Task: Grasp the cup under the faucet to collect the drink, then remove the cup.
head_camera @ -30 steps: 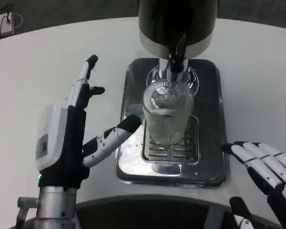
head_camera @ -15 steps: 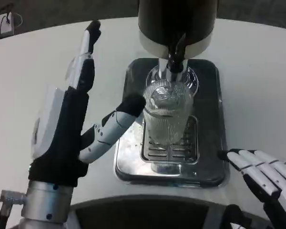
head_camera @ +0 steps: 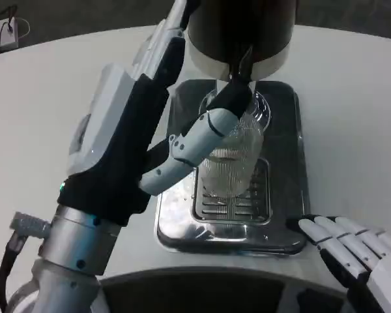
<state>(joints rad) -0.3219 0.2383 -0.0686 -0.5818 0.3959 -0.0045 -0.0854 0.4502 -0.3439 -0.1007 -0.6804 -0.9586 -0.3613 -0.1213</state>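
The left hand (head_camera: pixel 127 140) is raised over the near left part of the metal drip tray (head_camera: pixel 293 163), its white back turned toward the camera and its fingers (head_camera: pixel 163 49) stretched forward and up past the left flank of the dark dispenser (head_camera: pixel 238 32). The thumb (head_camera: pixel 205 134) is spread wide from the fingers and reaches rightward across the front of the clear ribbed cup (head_camera: pixel 238 163), with its black tip lying at the cup's rim, just below the black faucet (head_camera: pixel 244 62). Whether the thumb actually touches the glass cannot be told, as it overlaps the cup in the head view. Nothing is seen enclosed in this hand; it is spread apart, with the cup lying beyond the thumb rather than clasped. The cup stands upright to the right of the palm, on the slotted grate (head_camera: pixel 231 205) of the tray, directly beneath the faucet. Its lower half is seen below the thumb, while its upper left part is covered by it. The right hand (head_camera: pixel 348 251) is held above the white table (head_camera: pixel 352 98), just off the tray's near right corner, well apart from the cup. Its white fingers are extended side by side toward the tray, pointing leftward, and nothing is held in them. A white power strip (head_camera: pixel 1 32) is seen at the far left edge, well away from both hands.
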